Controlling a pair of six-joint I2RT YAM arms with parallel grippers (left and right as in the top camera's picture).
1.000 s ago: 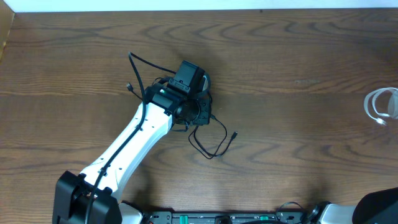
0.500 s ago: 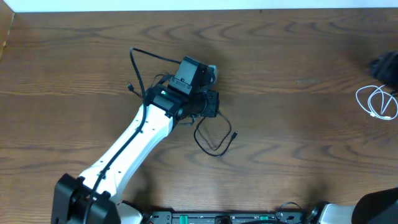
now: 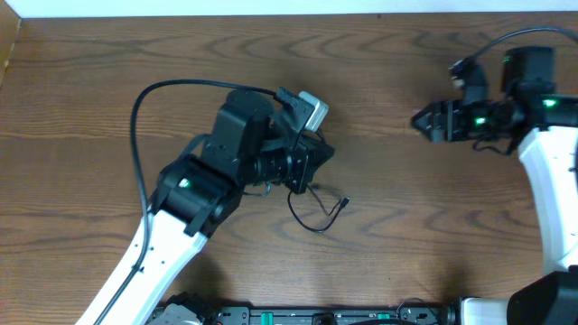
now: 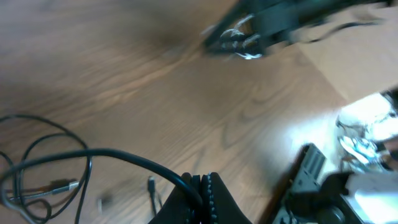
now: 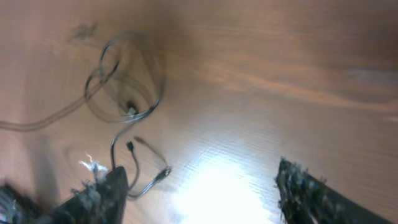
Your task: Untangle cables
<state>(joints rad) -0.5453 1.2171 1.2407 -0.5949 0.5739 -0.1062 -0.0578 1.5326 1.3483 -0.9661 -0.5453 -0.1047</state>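
We set the overhead camera high above the table (image 3: 433, 235), facing straight down; it takes in the far edge, with the arm bases along the near edge. The left wrist camera rides high over the table's middle, just behind the left gripper (image 4: 202, 186). It faces obliquely toward the near right corner, where the right arm (image 4: 292, 18) shows blurred. The right wrist camera sits behind the right gripper (image 5: 202, 180) near the far right corner, tilted down toward the middle. All three views share the black cable (image 3: 312, 212): lower left for the left wrist, upper left for the right wrist.
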